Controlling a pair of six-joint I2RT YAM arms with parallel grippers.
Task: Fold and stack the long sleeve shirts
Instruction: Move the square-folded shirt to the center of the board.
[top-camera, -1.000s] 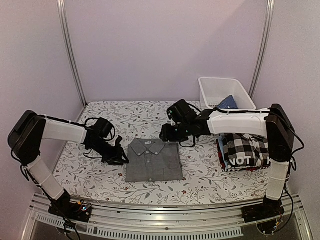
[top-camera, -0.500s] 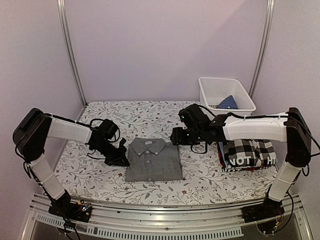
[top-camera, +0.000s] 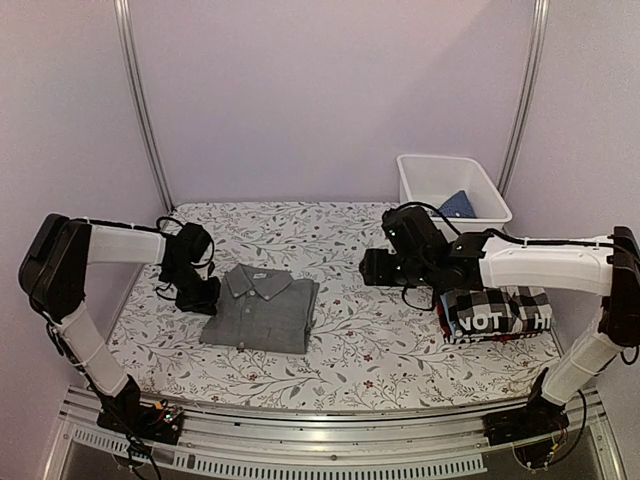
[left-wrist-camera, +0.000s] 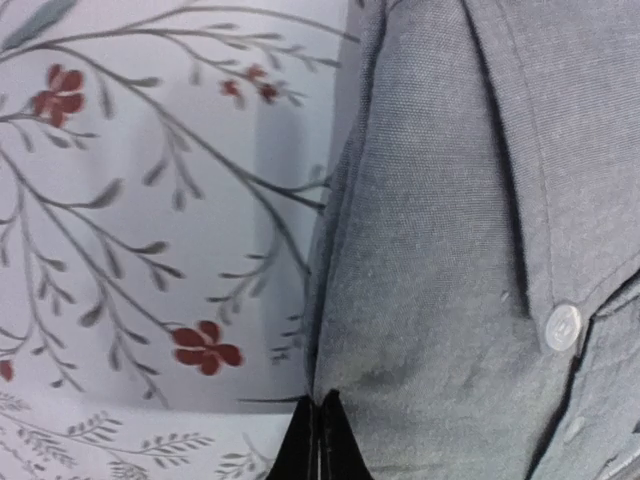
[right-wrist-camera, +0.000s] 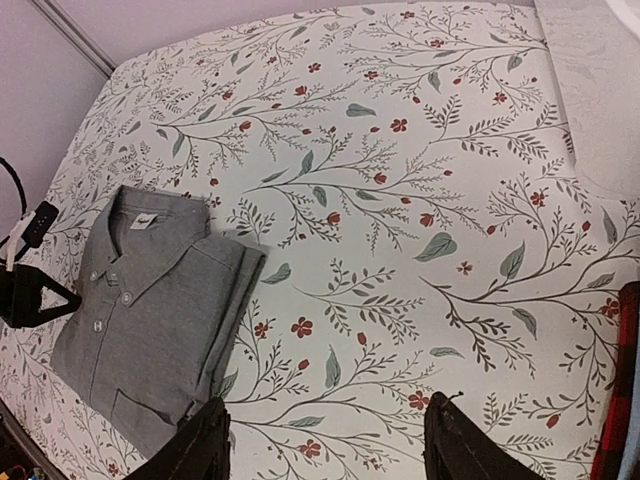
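Pinching the left edge of the folded grey shirt (top-camera: 262, 310), the left gripper (top-camera: 200, 298) is sitting low on the table (top-camera: 340, 345) with its jaws closed tight on the cloth, apparently so the bundle can be slid without coming undone; the shirt is lying buttons up, left of the table's middle; the right gripper (right-wrist-camera: 325, 445) is hovering with jaws apart and nothing between them, well apart from the shirt, leaving it room; the checked shirt (top-camera: 497, 300) is resting on the dark "NOT" shirt (top-camera: 490, 322) at the right edge, forming the stack; a blue shirt (top-camera: 456, 205) is waiting in the white basket (top-camera: 425, 165).
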